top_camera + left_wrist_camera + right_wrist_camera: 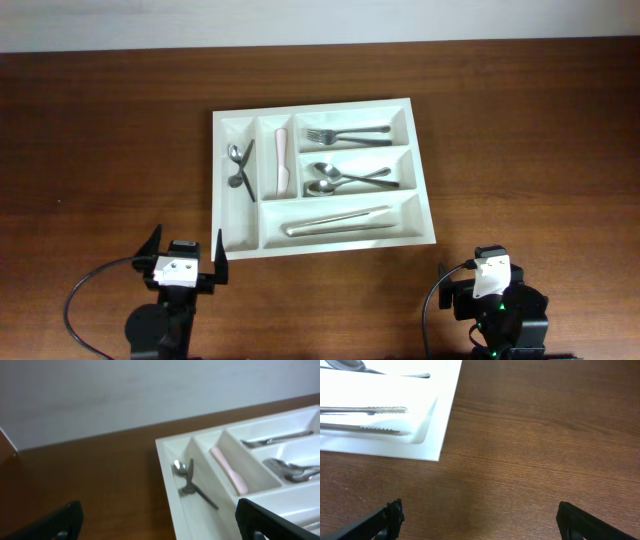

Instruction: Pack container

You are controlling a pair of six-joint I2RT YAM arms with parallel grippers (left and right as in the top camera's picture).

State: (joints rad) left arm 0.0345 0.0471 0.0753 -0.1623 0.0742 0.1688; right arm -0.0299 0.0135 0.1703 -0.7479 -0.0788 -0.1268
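The container [219, 200] is a white cutlery tray lying mid-table. Its left narrow slot holds two small spoons [239, 167], and a pink-handled knife [283, 163] lies in the slot beside it. Forks [345, 135], larger spoons [345, 178] and long metal tweezers fill the three wider compartments. My left gripper [186, 250] stands open and empty just off the tray's near left corner. The left wrist view has its fingers [55, 522] wide apart, with the tray rim [167, 475] between them. My right gripper [482, 268] is open over bare wood, right of the tray corner [432, 445].
Dark wooden tabletop [520, 150] surrounds the tray on all sides. A pale wall [125, 390] rises behind the table's far edge. Cables loop beside both arm bases at the front edge.
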